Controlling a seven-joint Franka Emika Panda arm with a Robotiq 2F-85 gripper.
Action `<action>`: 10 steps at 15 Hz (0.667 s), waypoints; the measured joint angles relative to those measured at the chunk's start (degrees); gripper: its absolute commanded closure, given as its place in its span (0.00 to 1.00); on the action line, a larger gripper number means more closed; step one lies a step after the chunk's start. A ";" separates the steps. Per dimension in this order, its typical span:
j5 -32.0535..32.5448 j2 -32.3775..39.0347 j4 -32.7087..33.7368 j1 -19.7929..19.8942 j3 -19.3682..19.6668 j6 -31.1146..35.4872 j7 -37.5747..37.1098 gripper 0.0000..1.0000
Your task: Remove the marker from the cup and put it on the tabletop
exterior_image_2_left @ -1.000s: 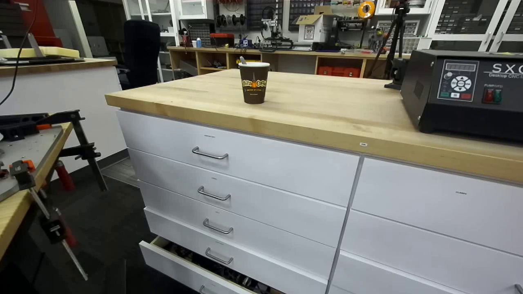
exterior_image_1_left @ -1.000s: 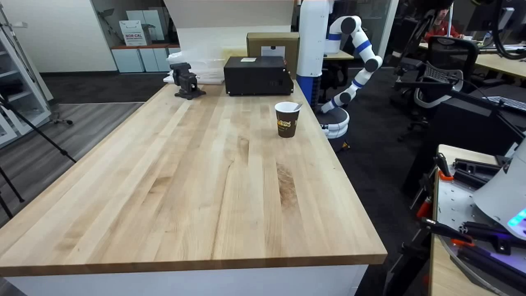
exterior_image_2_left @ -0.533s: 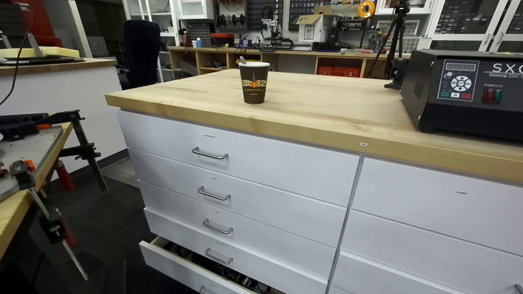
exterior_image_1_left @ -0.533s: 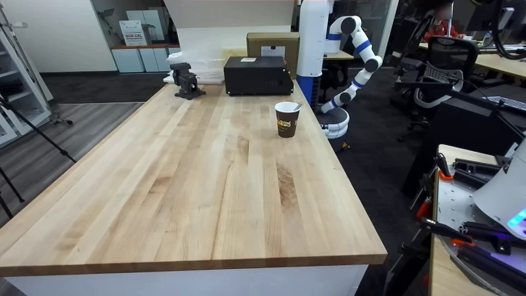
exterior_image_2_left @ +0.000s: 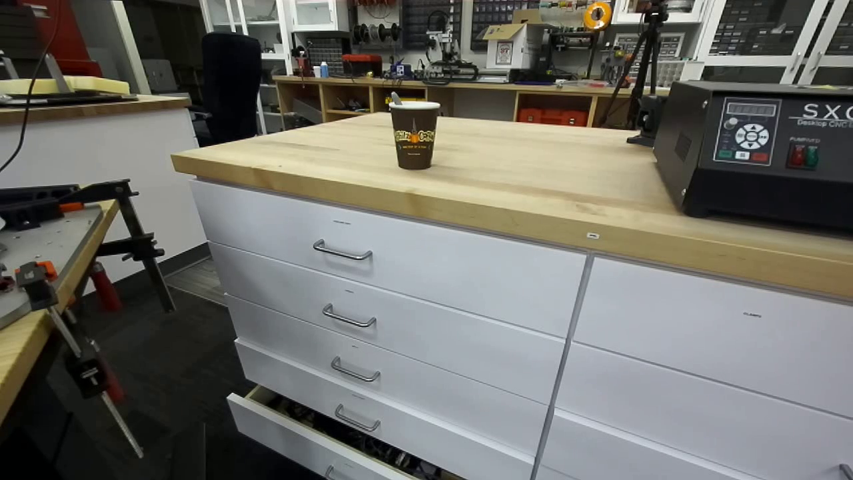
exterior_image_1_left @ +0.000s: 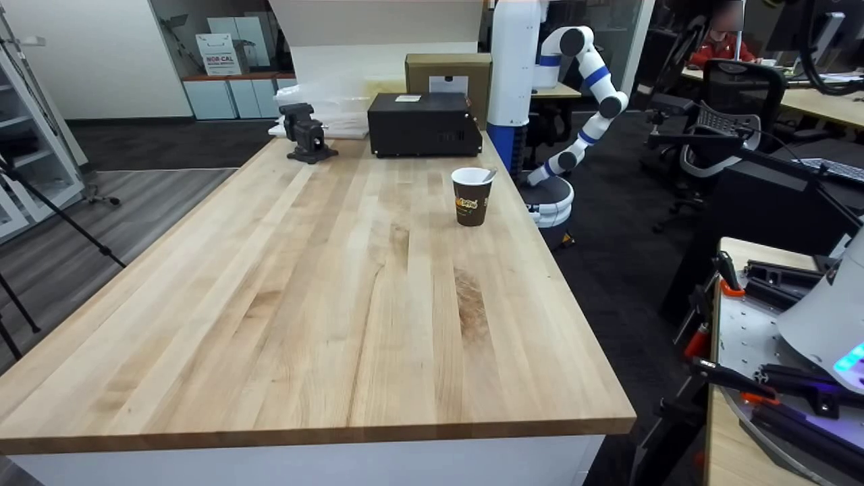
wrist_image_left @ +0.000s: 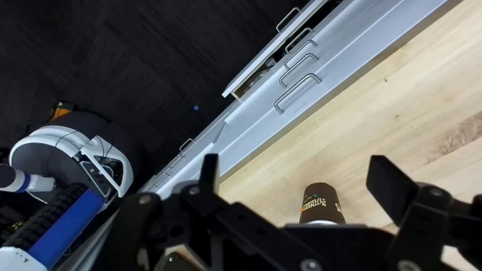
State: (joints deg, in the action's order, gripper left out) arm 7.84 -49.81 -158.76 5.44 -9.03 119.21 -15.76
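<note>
The dark-brown cup (exterior_image_1_left: pixel 471 204) with a white rim stands upright on the wooden tabletop (exterior_image_1_left: pixel 324 304), near one long edge. It also shows in an exterior view (exterior_image_2_left: pixel 414 137). The marker's (exterior_image_1_left: pixel 489 175) grey end sticks up past the cup's rim, leaning against it. This end also shows in an exterior view (exterior_image_2_left: pixel 396 99); the rest is inside the cup. In the wrist view my gripper (wrist_image_left: pixel 294 157) is open and empty, fingers wide apart. The cup (wrist_image_left: pixel 322 203) lies in view between them, apart from both; its opening and the marker are hidden behind the gripper body.
A black box (exterior_image_1_left: pixel 425 125) and a small black vise-like stand (exterior_image_1_left: pixel 307 133) are at the tabletop's far end. A low drawer (exterior_image_2_left: pixel 320 433) stands open. A white-and-blue robot (exterior_image_1_left: pixel 590 101) is beside the table. My arm's base (exterior_image_1_left: pixel 827 317) is on a side bench.
The dark arm part and cable at the top right of an exterior view have shifted slightly up and left. The cup and marker have not moved.
</note>
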 measured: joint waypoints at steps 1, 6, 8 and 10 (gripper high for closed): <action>0.03 1.05 0.45 0.02 0.09 0.38 0.05 0.00; 0.74 10.80 6.38 0.18 1.62 2.77 1.81 0.00; 1.22 17.14 11.17 0.30 3.20 3.14 3.76 0.00; 1.23 24.29 16.87 0.29 4.91 3.11 6.56 0.00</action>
State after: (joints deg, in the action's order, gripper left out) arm 9.07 -25.53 -141.89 5.73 -4.12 122.33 -9.21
